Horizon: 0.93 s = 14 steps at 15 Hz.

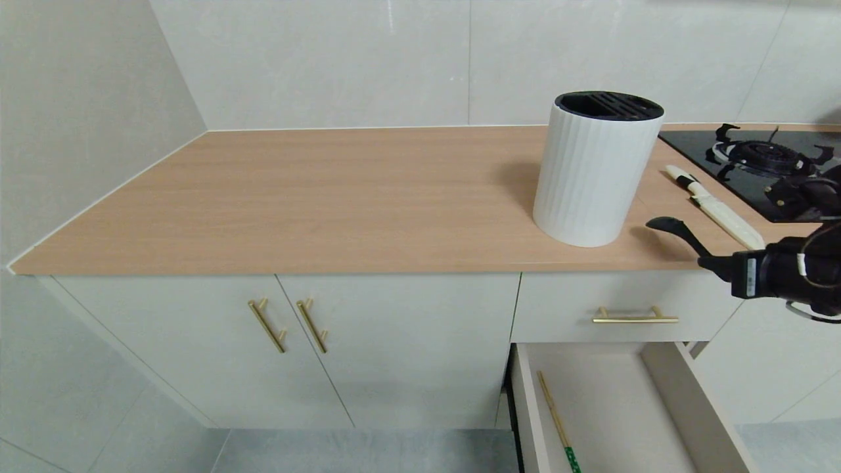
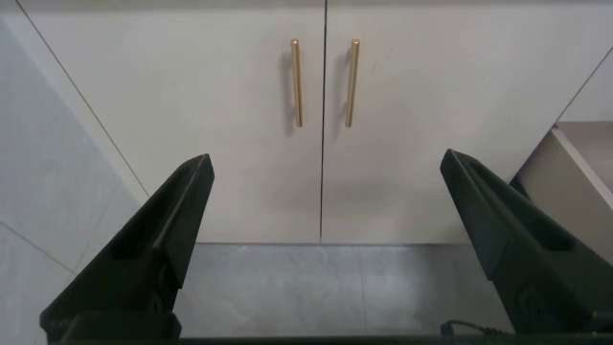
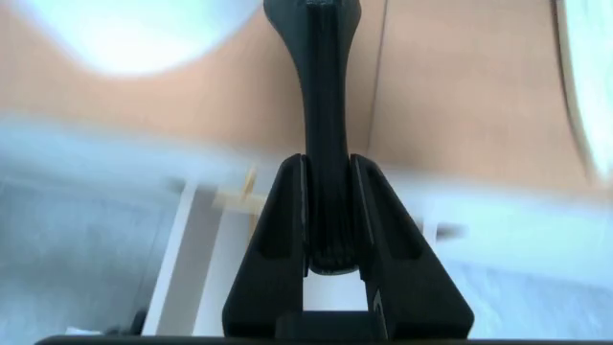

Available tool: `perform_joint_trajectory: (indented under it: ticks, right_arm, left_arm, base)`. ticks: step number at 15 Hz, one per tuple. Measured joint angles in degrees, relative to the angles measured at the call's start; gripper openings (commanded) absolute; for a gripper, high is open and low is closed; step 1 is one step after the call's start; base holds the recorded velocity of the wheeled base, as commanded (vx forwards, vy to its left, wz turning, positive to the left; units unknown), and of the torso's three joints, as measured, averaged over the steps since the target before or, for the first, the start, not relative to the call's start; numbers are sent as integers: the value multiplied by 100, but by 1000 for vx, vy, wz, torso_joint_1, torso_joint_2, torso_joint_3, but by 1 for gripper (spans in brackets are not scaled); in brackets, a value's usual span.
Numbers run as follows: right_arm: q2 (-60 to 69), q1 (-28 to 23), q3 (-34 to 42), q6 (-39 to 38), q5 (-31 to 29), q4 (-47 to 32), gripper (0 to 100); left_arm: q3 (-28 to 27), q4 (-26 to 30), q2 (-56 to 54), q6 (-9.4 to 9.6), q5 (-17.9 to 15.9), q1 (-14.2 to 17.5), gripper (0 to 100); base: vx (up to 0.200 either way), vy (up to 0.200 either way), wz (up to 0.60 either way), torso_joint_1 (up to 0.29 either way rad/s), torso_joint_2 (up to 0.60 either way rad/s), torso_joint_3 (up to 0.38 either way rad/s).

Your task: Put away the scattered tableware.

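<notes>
Right gripper [image 1: 716,264] sits at the right edge of the head view, level with the counter's [image 1: 328,197] front edge. It is clenched on a black utensil [image 1: 677,233]. In the frame the utensil's broad end lies just right of the holder's [image 1: 594,171] base. In the right wrist view both fingers [image 3: 278,220] press flat on the utensil's handle.

Holder — white, ribbed, with a black slotted top — stands upright, right of centre on the counter.

Knife [image 1: 716,210] lies flat on the counter between holder and stove [image 1: 769,161], touching neither.

Lower right of the head view: drawer [image 1: 686,407] is pulled open, with chopsticks [image 1: 557,420] lying along its left side.

Left gripper [image 2: 326,163] — fingers spread wide, grasping nothing — faces the cabinet doors [image 2: 421,144], with floor below.
</notes>
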State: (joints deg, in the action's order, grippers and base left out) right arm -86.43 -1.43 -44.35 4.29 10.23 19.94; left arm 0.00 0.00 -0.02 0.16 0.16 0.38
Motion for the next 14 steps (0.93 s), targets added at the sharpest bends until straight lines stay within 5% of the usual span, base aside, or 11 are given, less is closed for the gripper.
perform_joint_trajectory:
  ticks: [3,6,14]
  right_arm:
    - [816,143,1003,216,101,6,0]
    - [1113,809,1619,725,129,6,0]
    - [835,1228,2041,1073,129,9,0]
  left_arm:
    - [0,0,0,0,0,0,100]
    - [0,0,0,0,0,-2,100]
    - [0,0,0,0,0,-2,100]
  base:
    - [0,0,0,0,0,0]
    - [0,0,0,0,0,0]
    - [0,0,0,-163,392,230]
